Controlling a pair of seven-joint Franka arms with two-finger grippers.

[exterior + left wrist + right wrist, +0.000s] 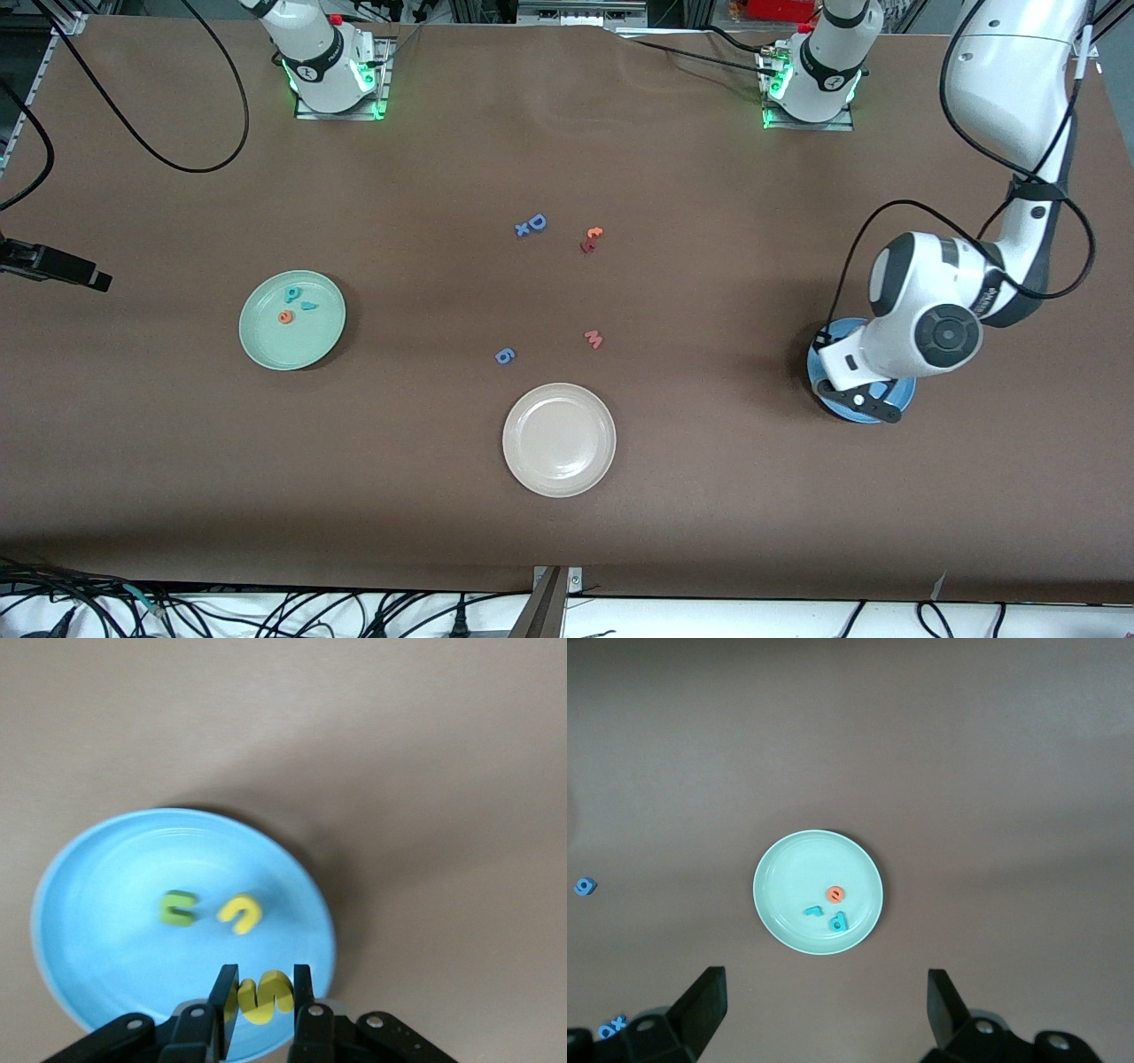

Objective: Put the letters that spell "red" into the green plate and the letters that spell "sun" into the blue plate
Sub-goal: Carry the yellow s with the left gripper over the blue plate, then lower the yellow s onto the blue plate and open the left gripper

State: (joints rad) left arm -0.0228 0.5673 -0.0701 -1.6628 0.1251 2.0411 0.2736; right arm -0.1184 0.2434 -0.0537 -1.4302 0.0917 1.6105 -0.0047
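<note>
Brown matte tabletop [709,496] carries three round shallow plates and scattered tiny foam letters. Left arm comes from its base at the top, elbow bent, wrist turned down over the medium-blue plate [106,904] at its end of the table. Left gripper [262,992] is low over that plate, jaws clamped on the yellow foam s [264,994]. Dark green n [177,908] and yellow u [239,913] lie in the blue plate, side by side, apart.

Right arm waits; the right gripper [824,1010] hangs high over the pale mint-green plate [780,877], jaws spread wide, holding nothing. Inside that plate sit the round orange e [835,894], thin teal r [812,911] and teal d [839,921], close together.

Mid-table: blue capital D [537,221] touching a small blue x [522,229], an orange and a dark red letter [590,239] touching, pink-red w [594,338], blue 6-like letter [504,356]. Beige plate [559,440] lies nearest the front camera.
</note>
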